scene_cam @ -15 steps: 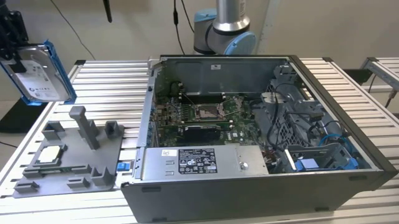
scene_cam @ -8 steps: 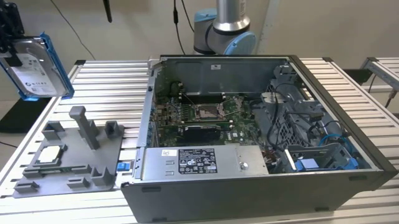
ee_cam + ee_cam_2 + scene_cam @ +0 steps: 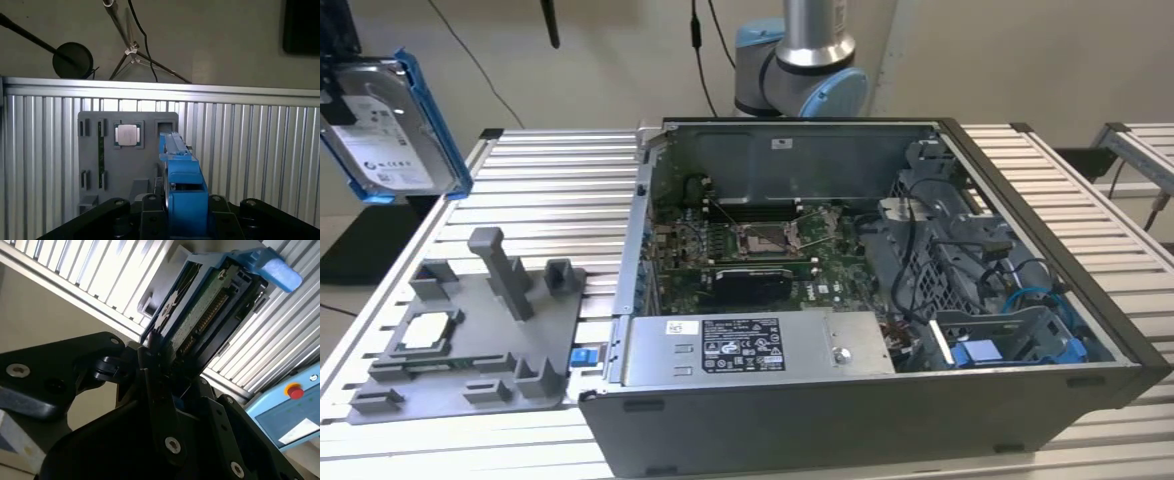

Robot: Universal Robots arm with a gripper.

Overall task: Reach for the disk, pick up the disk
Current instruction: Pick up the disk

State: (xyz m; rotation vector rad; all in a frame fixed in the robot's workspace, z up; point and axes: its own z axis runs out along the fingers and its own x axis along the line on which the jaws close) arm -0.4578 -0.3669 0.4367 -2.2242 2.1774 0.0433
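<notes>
Silver metal in a bright blue plastic frame, the rectangular disk (image 3: 394, 125) hangs in the air at the exterior view's left, above the edge of the ribbed aluminium table (image 3: 560, 180). The black gripper (image 3: 159, 352) has its jaws clamped on the disk's end. Reach and pick-up both look done — the disk is lifted clear of the grey plastic tray (image 3: 467, 345).

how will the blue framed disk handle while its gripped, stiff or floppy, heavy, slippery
The disk is likely rigid: metal body, blue frame, straight edges. It is probably heavy for its size, being metal. The tool grips one end, so the free end might lever and slip on the smooth plastic.
</notes>
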